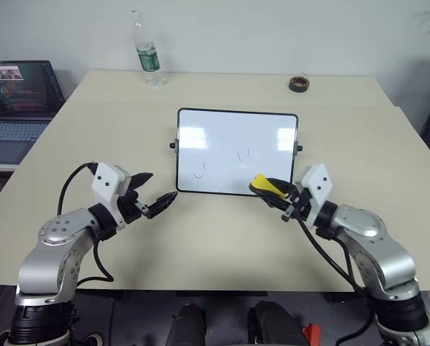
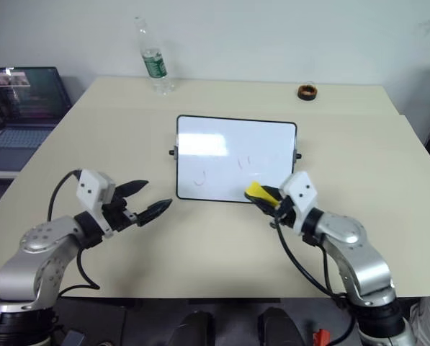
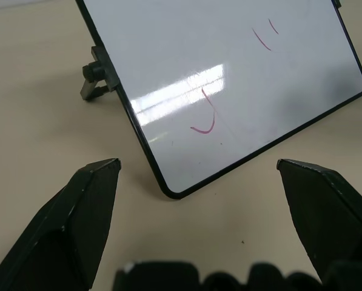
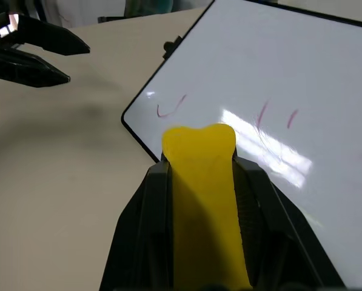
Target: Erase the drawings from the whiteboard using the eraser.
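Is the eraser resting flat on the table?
No: the eraser is clamped between the right gripper's fingers, held in the air near the whiteboard's near edge.

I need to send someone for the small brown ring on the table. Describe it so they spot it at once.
Start at the whiteboard in the middle of the table. Look past its far right corner toward the table's far edge: the brown ring lies there alone. It is small, round and dark brown, unlike the tall clear plastic bottle standing at the far left.

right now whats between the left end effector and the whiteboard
Nothing but bare table: in the left eye view the left end effector hangs open just off the whiteboard near corner.
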`<state>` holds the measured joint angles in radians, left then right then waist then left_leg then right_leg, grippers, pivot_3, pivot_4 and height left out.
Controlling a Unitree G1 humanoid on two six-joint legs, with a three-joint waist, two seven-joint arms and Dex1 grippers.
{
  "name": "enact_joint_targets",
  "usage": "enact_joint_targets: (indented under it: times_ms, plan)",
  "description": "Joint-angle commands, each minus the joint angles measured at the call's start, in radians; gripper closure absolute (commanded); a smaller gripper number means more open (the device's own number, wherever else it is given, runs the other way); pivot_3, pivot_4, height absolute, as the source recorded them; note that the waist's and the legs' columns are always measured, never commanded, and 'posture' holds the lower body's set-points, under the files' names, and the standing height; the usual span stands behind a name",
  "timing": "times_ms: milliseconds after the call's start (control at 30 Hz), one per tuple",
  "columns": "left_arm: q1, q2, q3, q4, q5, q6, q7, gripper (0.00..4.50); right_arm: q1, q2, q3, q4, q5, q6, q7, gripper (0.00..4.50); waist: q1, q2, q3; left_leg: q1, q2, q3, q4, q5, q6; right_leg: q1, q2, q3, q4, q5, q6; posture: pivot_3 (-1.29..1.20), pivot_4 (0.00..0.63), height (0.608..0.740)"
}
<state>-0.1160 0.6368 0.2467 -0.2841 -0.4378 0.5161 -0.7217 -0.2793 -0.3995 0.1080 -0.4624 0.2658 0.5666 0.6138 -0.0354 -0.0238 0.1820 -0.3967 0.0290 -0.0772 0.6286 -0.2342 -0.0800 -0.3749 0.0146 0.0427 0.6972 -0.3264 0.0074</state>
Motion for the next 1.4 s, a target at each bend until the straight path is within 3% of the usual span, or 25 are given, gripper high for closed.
enact_joint_targets:
  times_ms: [33,200,333,467,633,733,800,933,1000,1200,1400]
  plan:
    - [-0.01,0.018,0.019,-0.04,-0.011,-0.005,0.007,0.0,-0.088,0.013,0.062,0.061,-0.082,-0.081,-0.031,3.5,0.001,0.0,0.0,0.0,0.0,0.0,0.0,0.0,0.0,0.0,0.0,0.0,0.0,0.0,0.0,0.0,0.15,0.74]
    - [-0.015,0.019,-0.018,-0.069,-0.007,0.008,0.013,0.0,-0.339,0.117,0.162,0.424,-0.3,-0.261,-0.196,3.5,-0.008,0.0,0.0,0.001,0.0,0.001,0.0,0.0,0.0,0.0,0.0,0.0,0.001,0.0,0.0,0.0,0.15,0.74]
    - [-0.022,0.016,-0.038,-0.085,-0.008,0.021,0.019,0.0,-0.441,0.152,0.154,0.65,-0.379,-0.387,-0.282,3.5,0.002,0.0,0.0,-0.001,0.0,0.0,0.0,0.0,0.0,-0.001,0.0,-0.001,-0.001,0.0,0.0,0.0,0.15,0.74]
    - [-0.039,0.012,-0.053,-0.093,-0.011,0.034,0.027,0.0,-0.469,0.158,0.174,0.822,-0.405,-0.45,-0.259,3.5,0.003,-0.001,0.0,-0.003,0.0,0.001,0.0,0.0,0.0,-0.002,-0.002,0.0,-0.001,0.0,0.0,0.0,0.15,0.74]
    - [-0.04,0.015,-0.051,-0.096,-0.013,0.037,0.028,0.0,-0.388,0.135,0.228,0.83,-0.405,-0.434,-0.113,3.5,0.001,-0.001,-0.001,0.006,0.0,0.0,0.0,0.0,0.0,0.005,-0.001,0.0,0.001,0.0,0.0,0.0,0.15,0.74]
    - [-0.036,0.016,-0.051,-0.093,-0.013,0.035,0.025,0.0,-0.36,0.139,0.221,0.81,-0.404,-0.471,-0.104,3.5,0.001,-0.001,-0.001,0.009,0.0,0.001,0.0,0.0,0.0,0.007,0.0,0.001,0.002,0.0,0.0,0.0,0.15,0.74]
    - [-0.034,0.015,-0.054,-0.09,-0.011,0.03,0.023,0.0,-0.37,0.149,0.199,0.829,-0.419,-0.494,-0.155,3.5,0.001,-0.001,-0.001,0.009,0.0,0.001,0.0,0.0,0.0,0.007,0.0,0.001,0.002,0.0,-0.001,0.0,0.15,0.74]
    - [-0.032,0.015,-0.058,-0.09,-0.011,0.026,0.015,0.0,-0.433,0.172,0.096,0.903,-0.451,-0.498,-0.401,3.5,0.001,-0.001,-0.001,0.01,0.0,0.001,0.0,0.001,0.0,0.007,0.0,0.001,0.003,0.001,-0.001,0.0,0.15,0.74]
    - [-0.03,0.016,-0.056,-0.088,-0.01,0.024,0.011,0.0,-0.437,0.175,0.072,0.923,-0.435,-0.462,-0.429,3.5,0.006,-0.002,-0.001,0.01,0.0,0.001,0.0,0.001,0.0,0.007,0.0,0.001,0.004,0.001,-0.002,0.0,0.15,0.74]
    - [-0.023,0.014,-0.053,-0.084,-0.009,0.016,0.001,0.0,-0.339,0.17,0.144,0.878,-0.436,-0.365,-0.286,3.5,0.009,-0.007,-0.006,0.011,0.0,0.0,0.0,0.001,0.0,0.009,-0.001,0.0,0.002,0.001,-0.001,0.0,0.15,0.74]
    - [-0.017,0.013,-0.054,-0.084,-0.008,0.014,-0.003,0.0,-0.266,0.125,0.27,0.747,-0.5,-0.386,-0.147,3.5,0.0,-0.007,-0.007,0.021,0.001,0.0,-0.001,0.001,0.0,0.019,0.0,0.001,0.0,-0.001,0.003,0.0,0.15,0.74]
